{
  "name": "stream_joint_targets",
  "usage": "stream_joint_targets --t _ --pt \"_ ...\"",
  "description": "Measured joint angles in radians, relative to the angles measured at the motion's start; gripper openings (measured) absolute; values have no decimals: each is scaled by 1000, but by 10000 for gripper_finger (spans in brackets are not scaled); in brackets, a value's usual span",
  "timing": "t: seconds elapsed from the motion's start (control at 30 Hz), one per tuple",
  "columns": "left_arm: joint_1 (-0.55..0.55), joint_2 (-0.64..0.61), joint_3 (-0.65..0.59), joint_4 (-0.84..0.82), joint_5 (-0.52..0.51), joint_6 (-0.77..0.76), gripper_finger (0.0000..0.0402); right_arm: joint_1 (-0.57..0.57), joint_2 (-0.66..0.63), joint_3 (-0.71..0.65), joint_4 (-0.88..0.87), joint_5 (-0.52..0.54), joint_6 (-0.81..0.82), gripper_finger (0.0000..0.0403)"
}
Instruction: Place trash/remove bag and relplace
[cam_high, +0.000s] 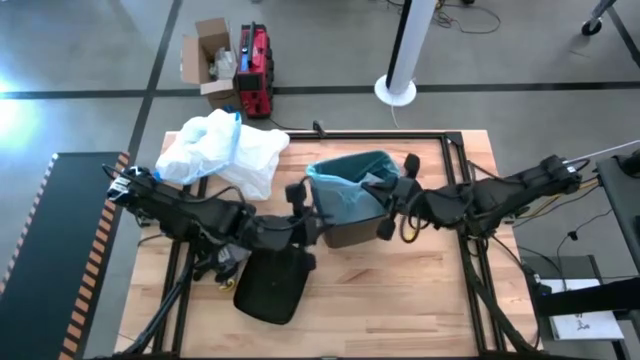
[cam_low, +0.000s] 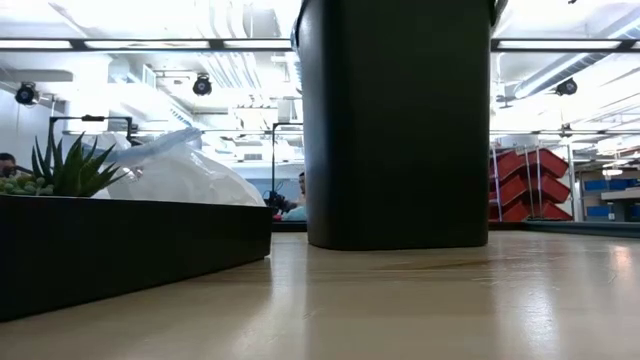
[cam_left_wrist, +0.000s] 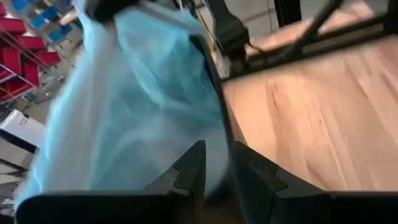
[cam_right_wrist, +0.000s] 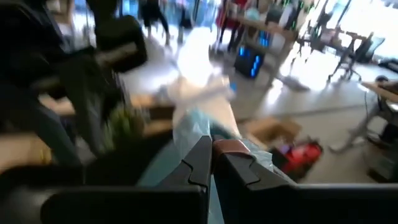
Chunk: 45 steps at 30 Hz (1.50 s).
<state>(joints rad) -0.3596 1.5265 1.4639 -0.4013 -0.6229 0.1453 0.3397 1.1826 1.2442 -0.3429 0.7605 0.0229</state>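
The black bin (cam_high: 352, 218) stands upright mid-table, lined with the light-blue bag (cam_high: 345, 178); in the low view the bin (cam_low: 400, 120) fills the middle. My left gripper (cam_high: 300, 208) is at the bin's left rim and my right gripper (cam_high: 393, 200) at its right rim, the left part open and the right shut on the bag. The left wrist view shows the bag (cam_left_wrist: 130, 106) spread over the bin's rim (cam_left_wrist: 217, 93). I see no trash pieces. My left gripper (cam_left_wrist: 217, 171) is part open by the bin's left rim. Its fingers come level from the table's left. The bag stays on the bin. My right gripper (cam_right_wrist: 211, 163) pinches a raised fold of the bag (cam_right_wrist: 202, 127) at the bin's right rim, coming from the table's right. How many layers it holds is blurred.
A white plastic bag (cam_high: 222, 150) lies at the table's far left and shows in the low view (cam_low: 185, 175). A black tray (cam_high: 272, 285) lies at the near side, left of the bin; in the low view a green plant (cam_low: 65, 165) shows behind the tray. Black frame rails (cam_high: 455, 190) cross the table.
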Motion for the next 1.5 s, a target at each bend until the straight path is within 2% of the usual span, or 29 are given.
stream_joint_targets --t 0.2,0.33,0.47,0.67,0.87,1.13,1.23,1.37,1.5 --pt "0 -15 -19 -121 -43 -75 71 0 -3 163 -417 27 81 0" --pt "1 -31 -18 -190 -49 -116 83 0 -3 238 -558 37 59 0" --pt "1 -55 -19 -232 -41 -114 97 0 -4 281 -563 79 -11 0" --pt "1 -116 -21 -244 -38 -110 112 -12 -4 289 -529 206 -125 0" --pt "3 -158 -21 -225 -46 -105 118 -39 6 284 -416 197 -209 0" --pt "44 -210 -38 -372 -137 -167 103 -39 33 282 -242 -9 -294 0" --pt "116 -252 -114 -357 -72 -199 92 -39 54 279 -243 -106 -256 0" --pt "260 -288 -280 -209 82 -180 76 -37 99 271 -244 -243 -197 0" --pt "388 -274 -450 86 172 -76 62 -20 149 268 -244 -326 -136 0"
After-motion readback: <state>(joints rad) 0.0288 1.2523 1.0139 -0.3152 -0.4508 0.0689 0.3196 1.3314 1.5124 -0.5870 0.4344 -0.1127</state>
